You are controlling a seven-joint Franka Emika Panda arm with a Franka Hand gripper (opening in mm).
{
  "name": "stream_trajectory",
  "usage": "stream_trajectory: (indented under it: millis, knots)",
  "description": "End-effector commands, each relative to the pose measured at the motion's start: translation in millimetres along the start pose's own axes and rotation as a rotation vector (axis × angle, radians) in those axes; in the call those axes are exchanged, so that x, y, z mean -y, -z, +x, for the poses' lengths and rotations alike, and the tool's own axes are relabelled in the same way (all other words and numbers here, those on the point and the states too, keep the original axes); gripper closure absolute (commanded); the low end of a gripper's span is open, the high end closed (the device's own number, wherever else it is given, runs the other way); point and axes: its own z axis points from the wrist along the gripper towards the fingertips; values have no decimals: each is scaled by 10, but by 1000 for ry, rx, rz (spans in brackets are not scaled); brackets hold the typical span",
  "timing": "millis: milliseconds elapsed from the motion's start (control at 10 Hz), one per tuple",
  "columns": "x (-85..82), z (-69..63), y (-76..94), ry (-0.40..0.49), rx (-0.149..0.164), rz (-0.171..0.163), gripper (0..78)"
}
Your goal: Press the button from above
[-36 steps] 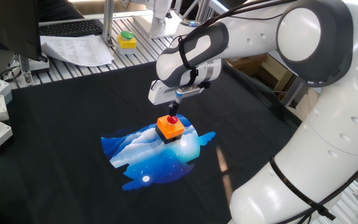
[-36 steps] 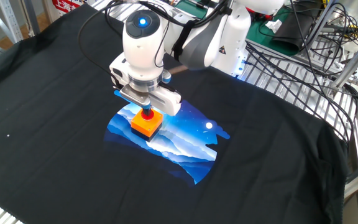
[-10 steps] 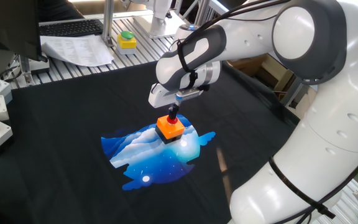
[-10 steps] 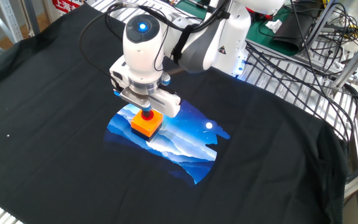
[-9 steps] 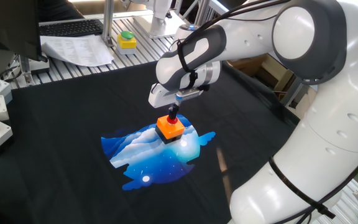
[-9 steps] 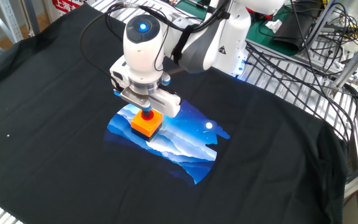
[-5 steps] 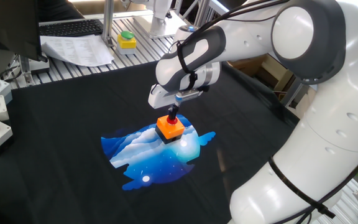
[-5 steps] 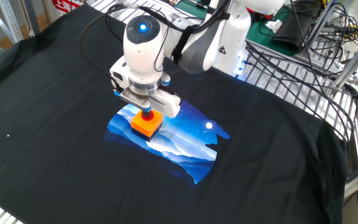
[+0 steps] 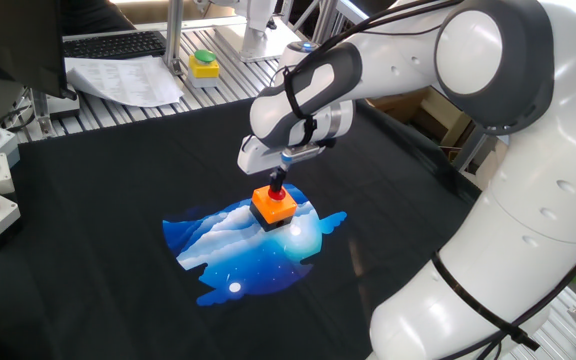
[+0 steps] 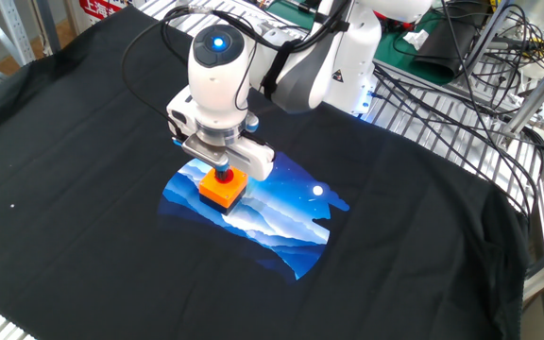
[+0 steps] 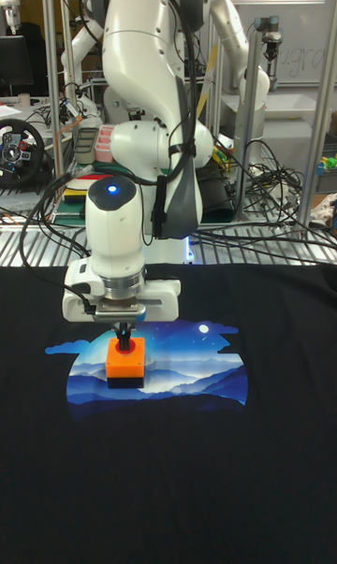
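The button [image 9: 277, 190], red, is seated on its orange box [image 9: 273, 207] upon the blue printed patch [image 9: 238, 250] of the black cloth. The gripper [image 9: 279, 180] is positioned directly above, at 12 o'clock, fingertips aimed straight down and apparently touching it. The fingers are closed together.

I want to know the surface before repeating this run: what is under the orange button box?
The orange box stands on a blue mountain-scene print on black cloth covering the table. The gripper sits directly above its red button. What lies under the cloth is hidden.
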Motion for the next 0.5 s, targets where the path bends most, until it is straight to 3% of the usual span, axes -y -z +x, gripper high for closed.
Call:
stream_trajectory:
  millis: [100, 500]
  knots:
    - [-10, 52, -106, 3, -17, 1, 776]
    - [-18, 78, -137, 1, -29, 7, 776]
